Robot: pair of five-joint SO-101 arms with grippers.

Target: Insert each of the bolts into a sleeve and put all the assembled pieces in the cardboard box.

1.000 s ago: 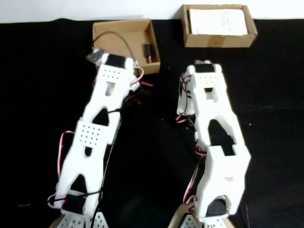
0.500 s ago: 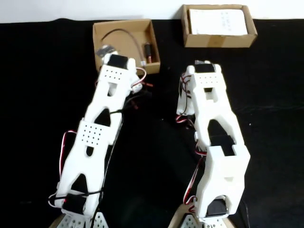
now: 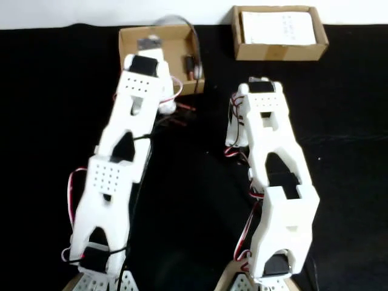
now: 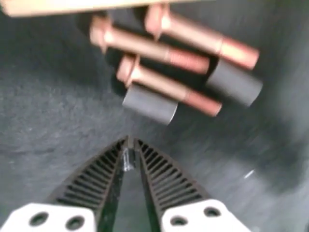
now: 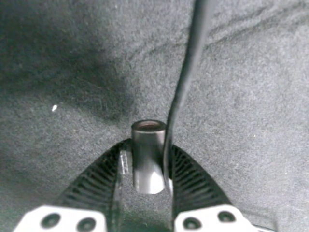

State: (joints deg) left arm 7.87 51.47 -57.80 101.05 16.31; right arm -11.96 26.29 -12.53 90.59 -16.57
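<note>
At 11 o'clock on the black cloth surface (image 3: pixel 48 121), the white left arm (image 3: pixel 121 151) has stretched farther toward 12 o'clock over the past second. Its wrist is now just in front of the open brown cardboard box (image 3: pixel 124 42), where what looks like one assembled piece (image 3: pixel 191 65) lies. The left hand (image 4: pixel 130 142) is pressed together and empty, with three loose copper bolts (image 4: pixel 149 46) and two dark grey sleeves (image 4: pixel 148 104) just beyond its tips. The right hand (image 5: pixel 147 150) pinches an upright dark cylindrical sleeve (image 5: pixel 147 166), so a bolt pickup probably comes next.
</note>
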